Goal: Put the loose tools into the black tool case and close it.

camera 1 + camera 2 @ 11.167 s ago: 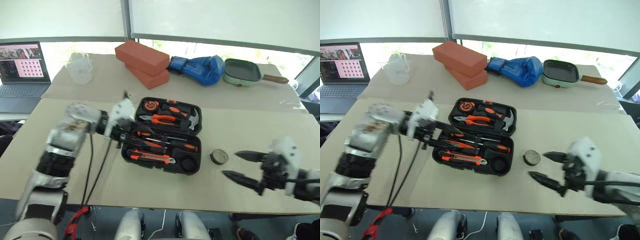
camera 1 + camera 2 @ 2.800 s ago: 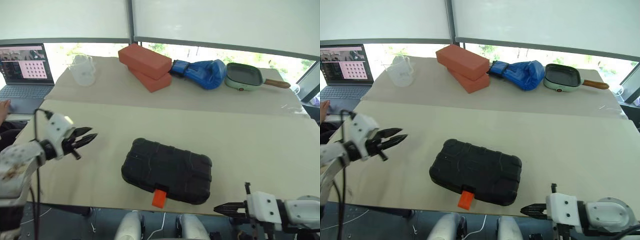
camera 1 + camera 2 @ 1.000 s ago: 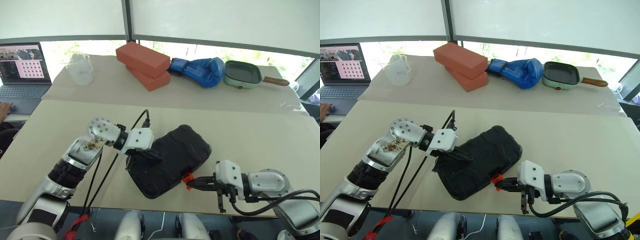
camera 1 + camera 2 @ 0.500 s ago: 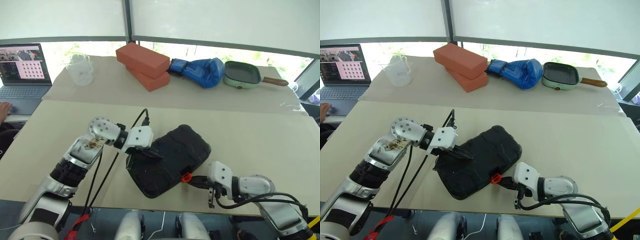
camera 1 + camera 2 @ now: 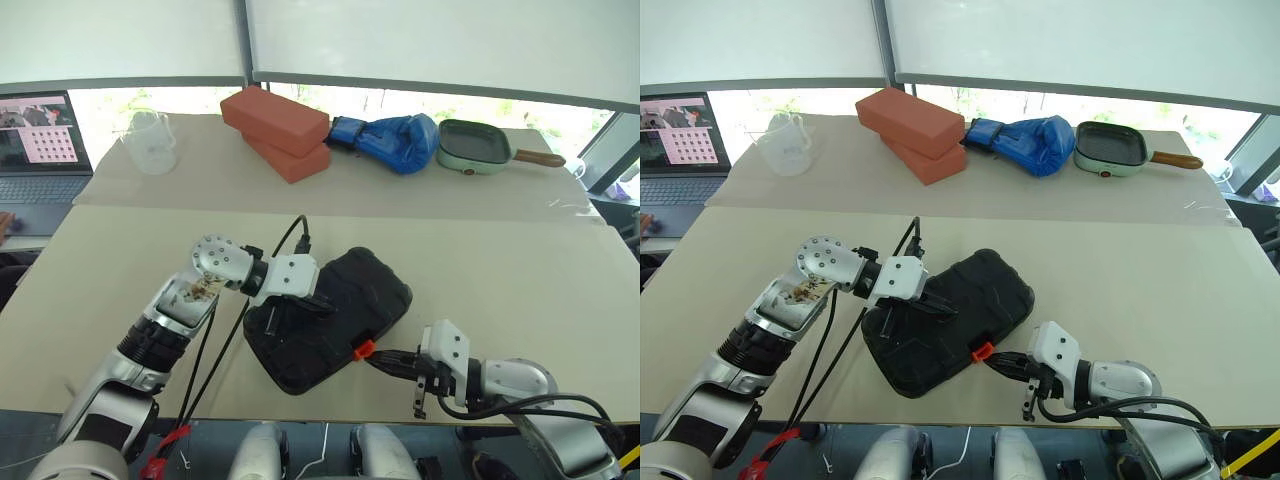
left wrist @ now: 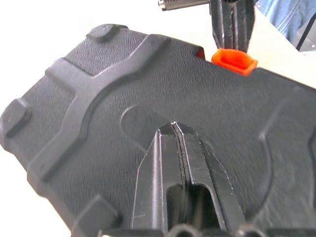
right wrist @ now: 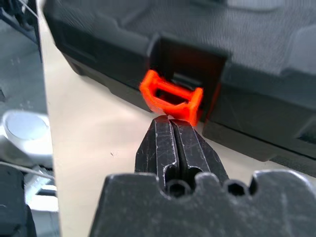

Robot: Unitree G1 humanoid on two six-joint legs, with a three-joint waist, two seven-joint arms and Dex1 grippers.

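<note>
Case lying closed. L gripper clenched, empty – pressing on lid. R gripper clenched too – tips touching case's latch.

Two rectangular terracotta-red bricks lie stacked crosswise at the far side of the beige table. Just beside them lies a blue boxing glove, and next to that a square pale-green pan with a wooden handle. A clear plastic measuring jug stands towards the far left, near an open laptop with a lit screen.
</note>
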